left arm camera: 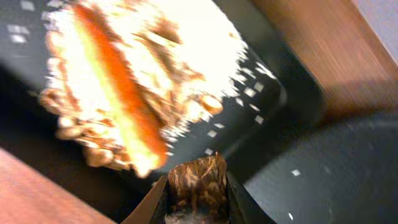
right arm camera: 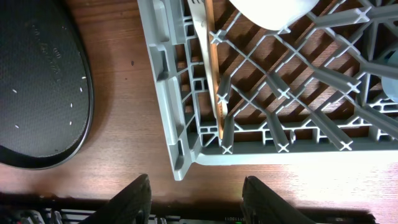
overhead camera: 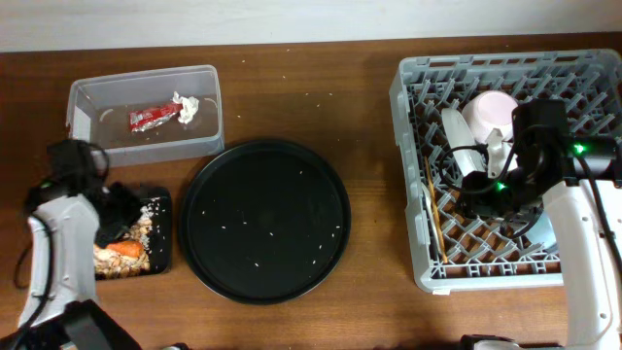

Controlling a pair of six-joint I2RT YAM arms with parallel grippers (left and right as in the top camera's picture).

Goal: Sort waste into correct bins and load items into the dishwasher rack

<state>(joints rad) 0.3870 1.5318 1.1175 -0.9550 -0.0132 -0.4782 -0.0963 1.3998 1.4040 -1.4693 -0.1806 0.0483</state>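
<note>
My left gripper (left arm camera: 196,193) is pinched narrow on a small brown crumb (left arm camera: 199,177). It hangs over the shallow black tray (left arm camera: 273,99) at the table's 8 o'clock, where the carrot (left arm camera: 115,93) lies on the rice (left arm camera: 186,56). At 10 o'clock the clear tub (overhead camera: 92,92) holds the red wrapper (overhead camera: 151,118) and the tissue (overhead camera: 187,107). My right gripper (right arm camera: 199,202) stands half open and empty above the rack (right arm camera: 168,93) at 3 o'clock. A chopstick (right arm camera: 211,68) and a white fork (right arm camera: 198,25) lie side by side in the rack, with a white bowl (overhead camera: 494,112) toward its 12 o'clock.
</note>
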